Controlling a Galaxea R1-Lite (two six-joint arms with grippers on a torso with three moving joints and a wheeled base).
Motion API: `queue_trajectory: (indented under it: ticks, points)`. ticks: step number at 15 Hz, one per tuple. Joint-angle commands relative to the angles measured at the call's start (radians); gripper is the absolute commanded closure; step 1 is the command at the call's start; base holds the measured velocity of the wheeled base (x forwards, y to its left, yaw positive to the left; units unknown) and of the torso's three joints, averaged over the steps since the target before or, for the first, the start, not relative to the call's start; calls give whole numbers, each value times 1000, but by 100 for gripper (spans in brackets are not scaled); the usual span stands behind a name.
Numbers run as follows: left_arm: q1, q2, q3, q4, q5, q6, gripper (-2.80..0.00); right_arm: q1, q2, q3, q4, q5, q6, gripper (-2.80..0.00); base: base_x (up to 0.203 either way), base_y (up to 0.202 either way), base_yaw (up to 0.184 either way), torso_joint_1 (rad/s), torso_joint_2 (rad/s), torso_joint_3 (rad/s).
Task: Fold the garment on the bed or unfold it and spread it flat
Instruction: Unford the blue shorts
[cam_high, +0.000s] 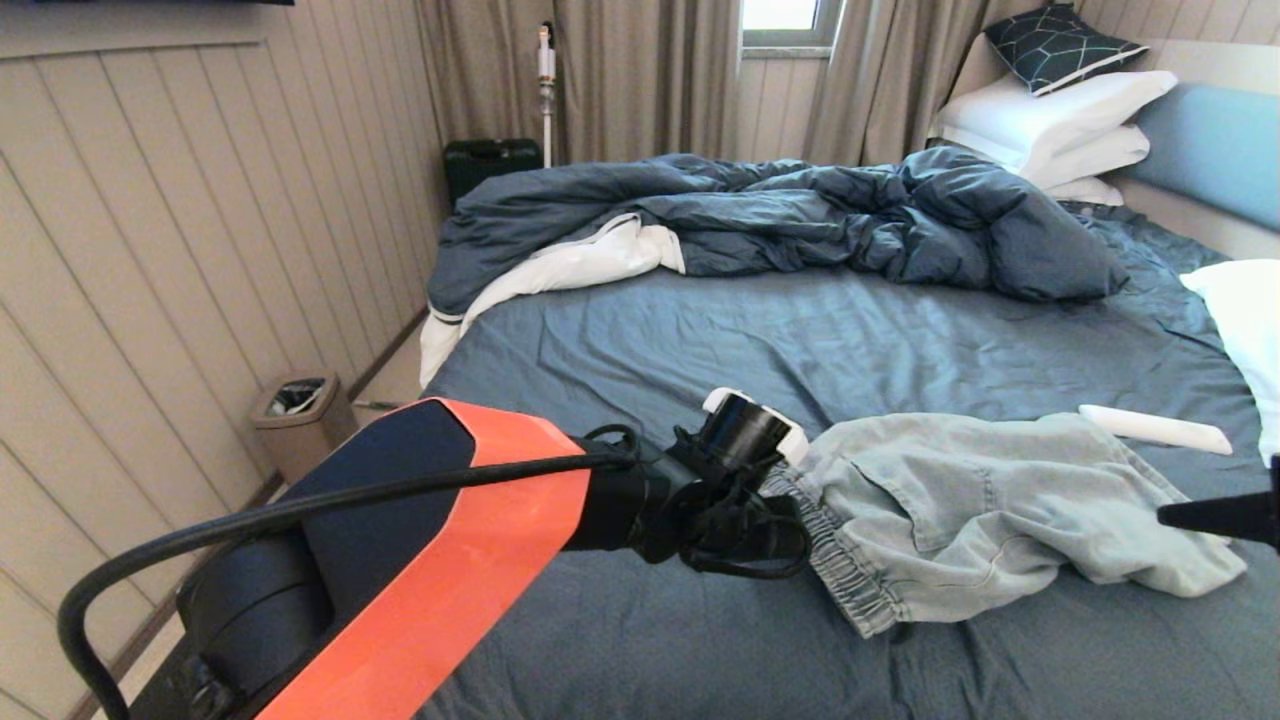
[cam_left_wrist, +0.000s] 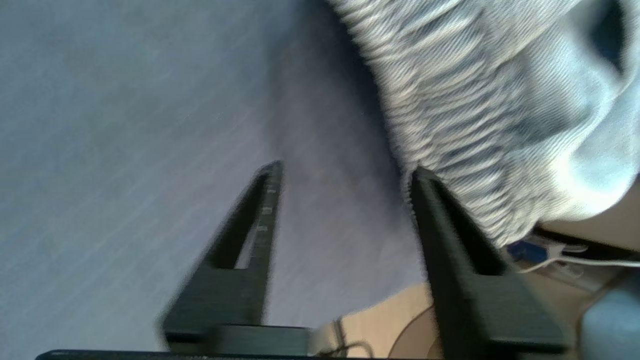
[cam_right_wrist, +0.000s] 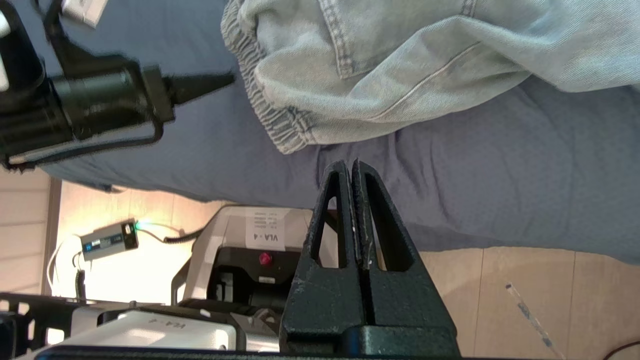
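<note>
My left gripper (cam_left_wrist: 345, 172), fingers spread and empty beside the gathered waistband of the pale blue denim shorts (cam_high: 990, 500) crumpled on the slate-blue bed (cam_high: 760, 340), lines up a pinch, while my right gripper (cam_right_wrist: 352, 167) waits pressed together nearby.

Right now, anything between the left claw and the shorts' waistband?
Nothing visible. The left claw is open at the waistband edge of the shorts, one finger against the gathered elastic, only bare bed sheet in the gap.
</note>
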Motion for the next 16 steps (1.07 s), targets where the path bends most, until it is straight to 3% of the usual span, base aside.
queue_trajectory:
  ticks: [1,5,7,11,14,15,16]
  points:
    - [-13,36,-72,2,-3,-6,-280,2,3,11,1,2,-2,0,0,0,0,0,0,0]
    - [-53,96,-100,-63,-56,-1,-280,6,4,30,-2,2,-6,0,0,0,0,0,0,0]
    - [-65,104,-98,-87,-41,3,-280,6,-10,43,-2,4,-9,0,0,0,0,0,0,0]
    - [-79,120,-100,-99,64,59,-280,12,-30,67,-5,15,-9,0,0,0,0,0,0,0]
    - [-81,130,-100,-118,63,80,-280,10,-28,75,-14,31,-9,0,0,0,0,0,0,0]
    - [-81,131,-100,-118,63,87,0,10,-28,75,-21,31,-9,0,0,0,0,0,0,0]
    - [-81,133,-100,-118,63,101,0,10,-30,75,-24,33,-9,0,0,0,0,0,0,0]
